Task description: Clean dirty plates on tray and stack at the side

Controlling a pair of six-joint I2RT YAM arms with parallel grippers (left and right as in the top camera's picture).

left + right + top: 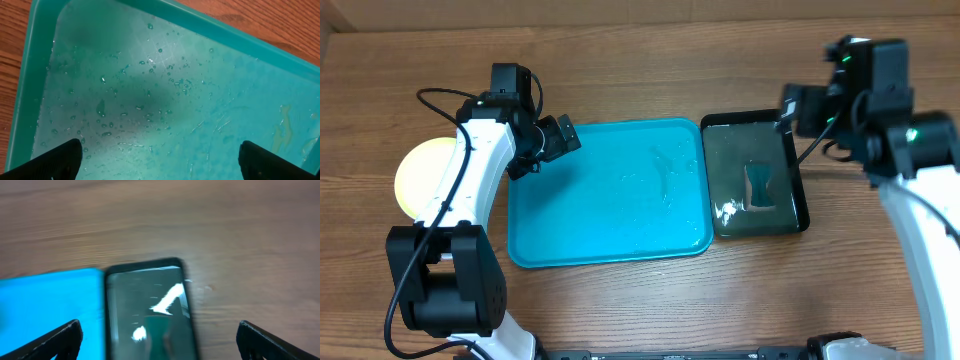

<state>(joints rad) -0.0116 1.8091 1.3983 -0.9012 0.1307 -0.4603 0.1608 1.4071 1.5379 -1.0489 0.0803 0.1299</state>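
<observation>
**Left fingers (55, 160) and right fingers (55, 340) spread wide, holding nothing**

The left pair hangs over the far-left corner of the wet, bare blue tray (605, 258), the right over the black tray's (798, 190) far edge. A yellow plate (415, 180) lies on the desk (650, 60) left of the blue tray, partly under the left arm. Retreating probably means lifting first, to avoid nudging it.

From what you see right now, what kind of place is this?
Probably a robot test bench, not a real kitchen: a left arm and a right arm stand at a wooden table, with a wet turquoise tray and a small black tray beside it. No sink or tap shows.
</observation>
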